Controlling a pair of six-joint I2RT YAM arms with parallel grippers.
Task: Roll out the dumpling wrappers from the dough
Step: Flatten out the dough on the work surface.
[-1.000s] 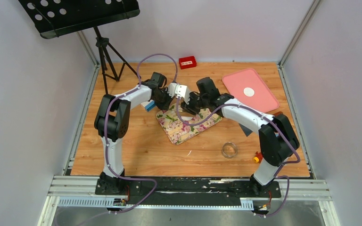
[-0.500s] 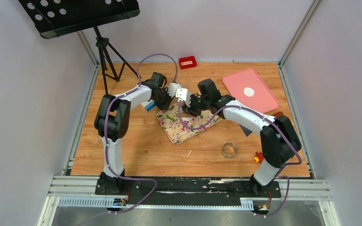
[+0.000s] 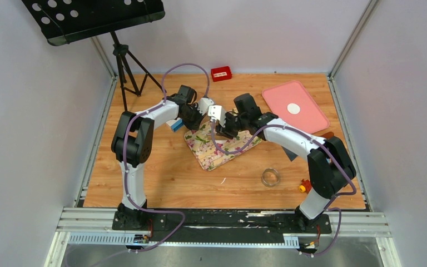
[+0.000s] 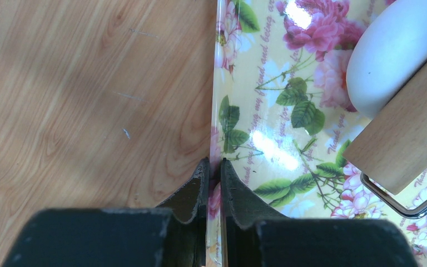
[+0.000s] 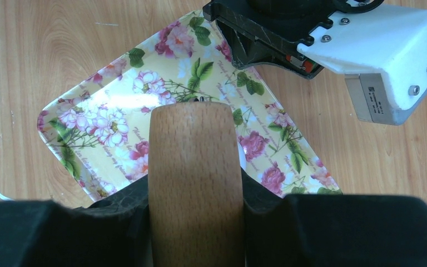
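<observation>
Left gripper pinches the flowered tray's edge, right gripper clamps a wooden roller (beside the dough), one wrapper on the pink tray by the tabletop's far right corner

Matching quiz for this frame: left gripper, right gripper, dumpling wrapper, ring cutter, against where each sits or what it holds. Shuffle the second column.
Column 1
1. left gripper
2. right gripper
3. dumpling wrapper
4. ring cutter

Column 2
A. lying on the pink tray
B. shut on the wooden roller
C. standing on the bare table, near side
D. shut on the edge of the floral tray

Pairs: 1-D, 2-B, 3-A, 4-C
</observation>
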